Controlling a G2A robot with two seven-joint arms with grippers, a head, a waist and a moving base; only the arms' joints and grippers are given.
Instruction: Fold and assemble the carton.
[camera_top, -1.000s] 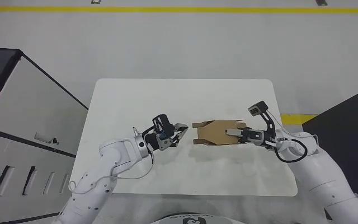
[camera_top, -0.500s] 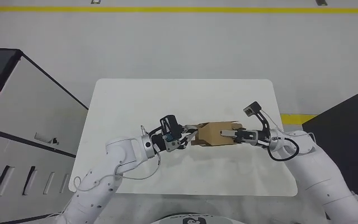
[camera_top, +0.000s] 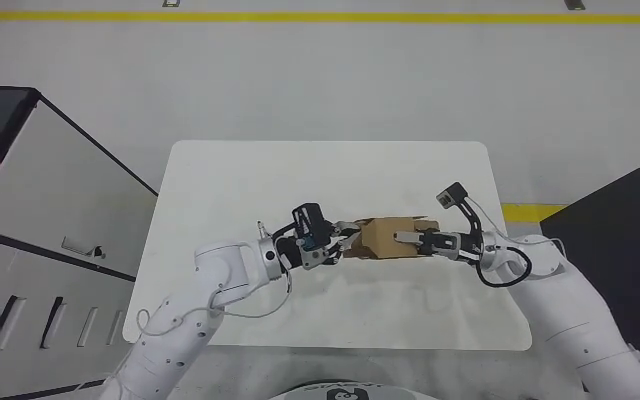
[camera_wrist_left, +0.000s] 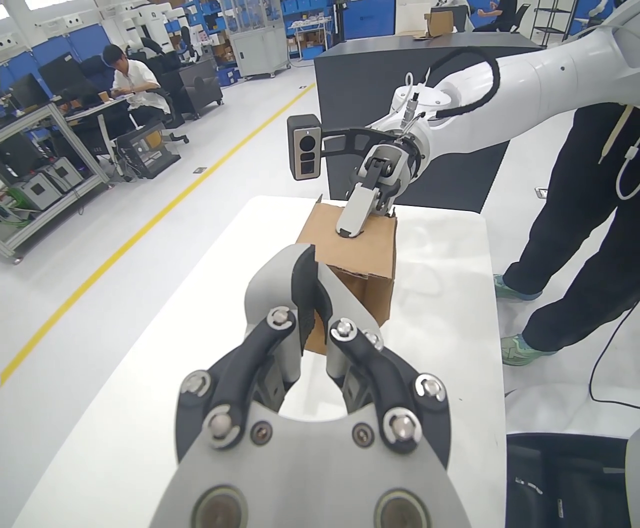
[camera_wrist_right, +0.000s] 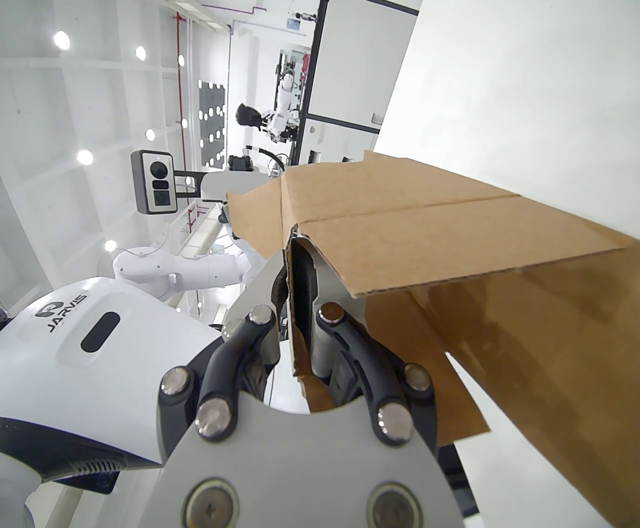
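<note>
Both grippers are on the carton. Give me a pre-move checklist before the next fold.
1. Right gripper grip: ok, shut on a carton wall edge.
2. Left gripper grip: none, it is shut and only pushes at the flaps at the opposite end.
3. Carton seated on table: not ok, the right gripper holds it up above the table.
4. Top flap folded down: not ok, it sticks out flat with its edge free.
5. Underside flaps closed: cannot tell, they are hidden.
</note>
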